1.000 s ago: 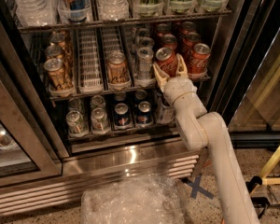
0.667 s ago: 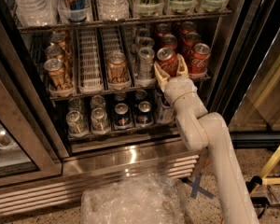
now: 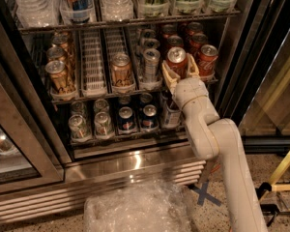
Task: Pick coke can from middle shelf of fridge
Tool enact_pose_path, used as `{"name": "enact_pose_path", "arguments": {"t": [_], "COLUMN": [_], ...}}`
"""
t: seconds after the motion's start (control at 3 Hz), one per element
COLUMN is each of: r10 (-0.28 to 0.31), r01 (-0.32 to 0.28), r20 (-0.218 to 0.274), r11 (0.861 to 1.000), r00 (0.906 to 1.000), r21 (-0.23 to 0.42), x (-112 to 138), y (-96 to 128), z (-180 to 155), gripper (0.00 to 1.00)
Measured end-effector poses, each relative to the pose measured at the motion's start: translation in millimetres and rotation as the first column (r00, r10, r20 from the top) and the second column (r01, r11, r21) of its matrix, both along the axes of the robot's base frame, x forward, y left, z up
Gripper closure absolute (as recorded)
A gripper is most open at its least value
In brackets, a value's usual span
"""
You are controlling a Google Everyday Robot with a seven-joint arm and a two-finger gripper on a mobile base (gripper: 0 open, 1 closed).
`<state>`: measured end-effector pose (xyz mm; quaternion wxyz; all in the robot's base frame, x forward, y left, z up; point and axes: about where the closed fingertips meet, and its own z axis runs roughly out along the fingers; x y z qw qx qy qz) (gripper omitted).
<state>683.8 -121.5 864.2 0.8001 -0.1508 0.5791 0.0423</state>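
The fridge (image 3: 63, 144) stands open. Its middle shelf (image 3: 94, 88) has white ribbed can lanes. Red coke cans fill the right lanes. The front coke can (image 3: 176, 58) sits between my gripper's tan fingers (image 3: 167, 76). My gripper (image 3: 180, 70) reaches in from the lower right at the shelf's front edge and is closed around the lower part of this can. A second coke can (image 3: 208, 58) stands just to its right. Silver cans (image 3: 151, 62) and gold-tan cans (image 3: 121, 69) stand to the left.
The top shelf holds clear tubs and bottles (image 3: 113, 1). The bottom shelf holds blue cans (image 3: 126, 119) and silver cans (image 3: 77, 125). The dark door frame (image 3: 234, 81) is close on the right. A crinkled clear plastic bag (image 3: 135, 209) lies on the floor, with yellow bars (image 3: 285, 166) to the right.
The gripper and arm have shifted slightly to the right, still around the front coke can. The other cans have not moved.
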Motion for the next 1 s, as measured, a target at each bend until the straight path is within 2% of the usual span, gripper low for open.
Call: {"name": "enact_pose_path", "arguments": {"t": [0.67,1.0], "r10": [0.044,0.043], "r01": [-0.046,-0.043], "r20": [0.055,0.063], "r11": [0.999,0.999], "r00": [0.9975,0.9971], "r21": [0.025,0.006], "x": [-24,-32], "y": [3,2], "z": [23,26], "gripper": [1.0,1.0]}}
